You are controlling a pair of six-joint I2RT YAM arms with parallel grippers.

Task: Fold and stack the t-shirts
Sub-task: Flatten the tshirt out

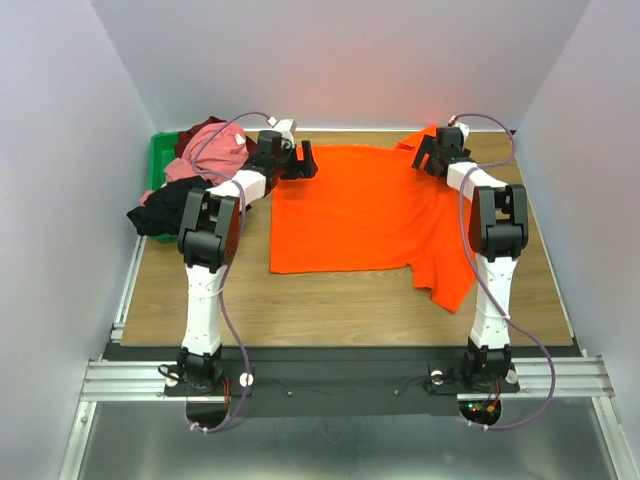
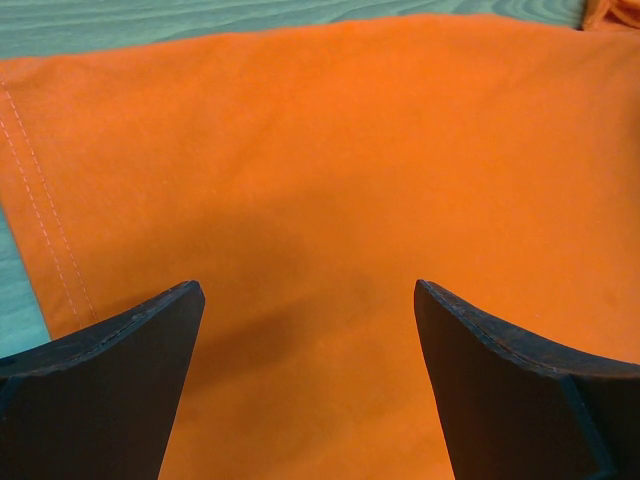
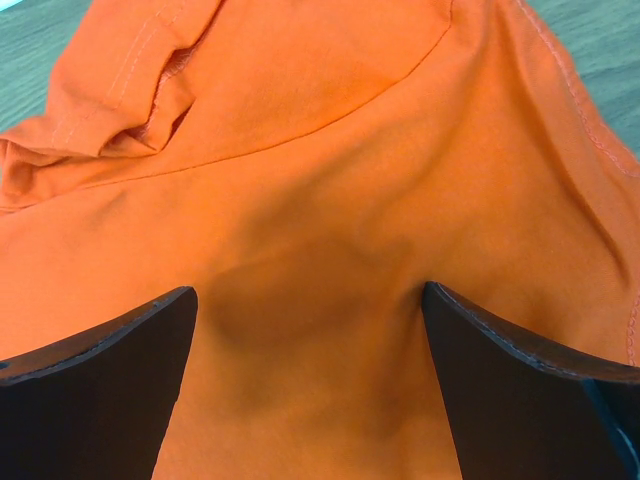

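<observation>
Lying spread out flat on the wooden worktop (image 1: 330, 305), the orange t-shirt (image 1: 350, 210) takes up the middle and right of the surface. Its body forms a broad rectangle, and one sleeve (image 1: 450, 285) angles out toward the near right. The far right corner of the cloth is bunched into folds, which the right wrist view shows as a rumpled seam (image 3: 150, 100) above smoother fabric (image 3: 330, 200). The left gripper (image 1: 300, 163) sits at the far left corner of the shirt with its jaws released and wide apart. In the left wrist view its two dark fingers (image 2: 110, 380) frame a bare stretch of orange cloth (image 2: 330, 150), with nothing held in the gap of the gripper (image 2: 308, 290), and a stitched hem (image 2: 40, 180) runs down the left edge beside the worktop (image 2: 200, 20). The right gripper (image 1: 428, 158) is at the far right corner, likewise spread open (image 3: 308, 292) over the fabric and clasping nothing. Whether the fingertips of the right one touch the cloth cannot be told. Well apart to the left, at the far left corner of the worktop, the other shirts lie in a loose heap: a pink shirt (image 1: 215, 150) on top, a maroon shirt (image 1: 200, 128) behind it and a black shirt (image 1: 165, 210) spilling toward the near side. This heap rests in and over a green bin (image 1: 158, 160) against the left wall.
</observation>
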